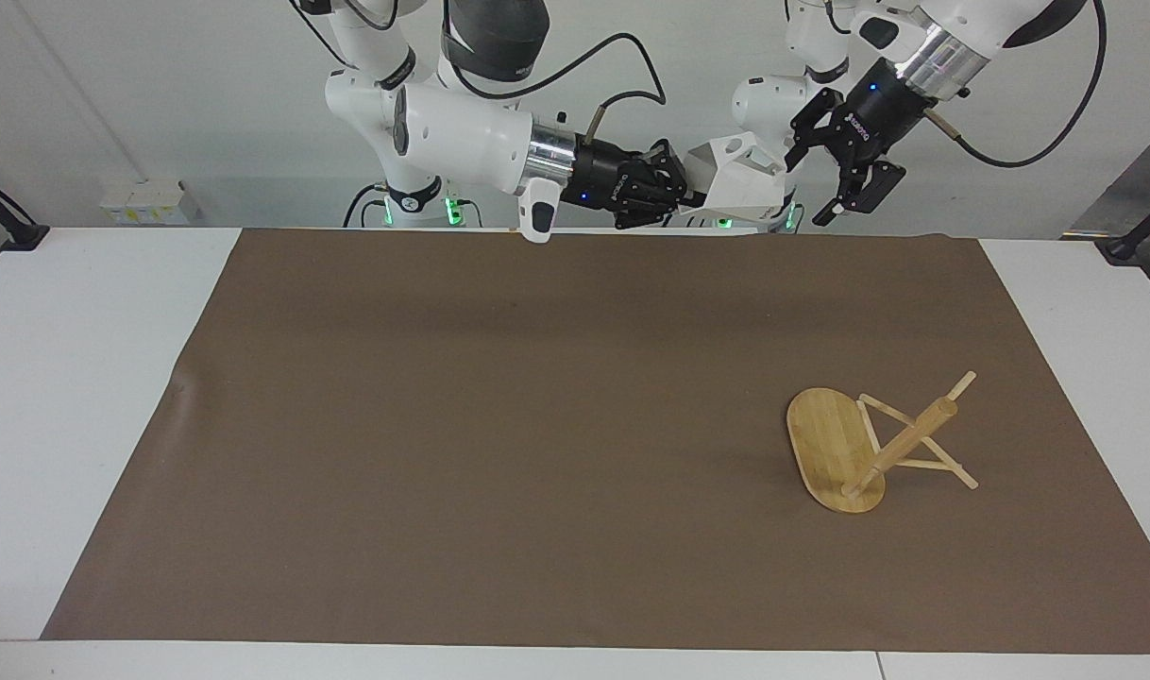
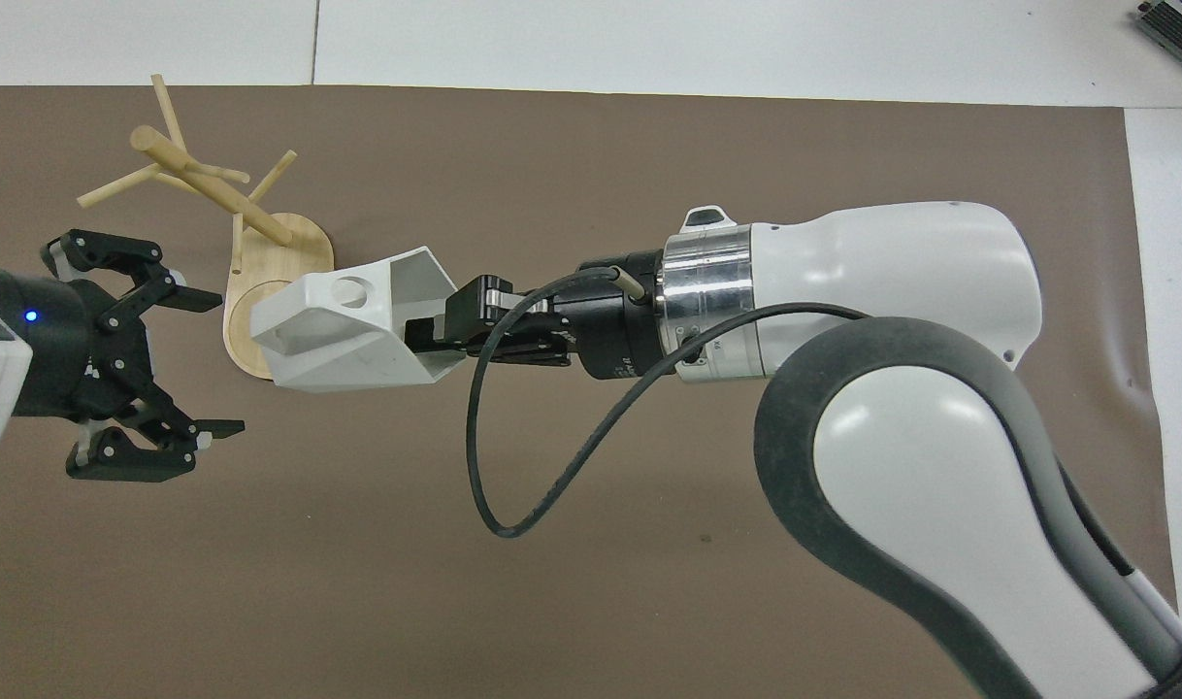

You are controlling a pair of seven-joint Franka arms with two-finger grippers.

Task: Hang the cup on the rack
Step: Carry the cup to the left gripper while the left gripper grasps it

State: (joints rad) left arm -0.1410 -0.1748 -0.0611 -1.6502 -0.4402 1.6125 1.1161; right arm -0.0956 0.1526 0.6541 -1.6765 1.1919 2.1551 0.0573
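Your right gripper [image 1: 677,189] is clamped on the cup [image 1: 737,177], holding it sideways in the air over the robots' edge of the brown mat [image 1: 537,425], its blocky handle with the round hole turned upward (a fair way to present it for a handover). Just beside the cup, your left gripper [image 1: 835,175] hangs with its fingers spread wide and holds nothing; I judge it is placed there to take the cup, since the rack [image 1: 868,449] lies at the left arm's end of the table, well apart from both grippers. Mind that the rack is upright: its oval base lies flat on the mat and its post and pegs rise above it, ready for hanging.
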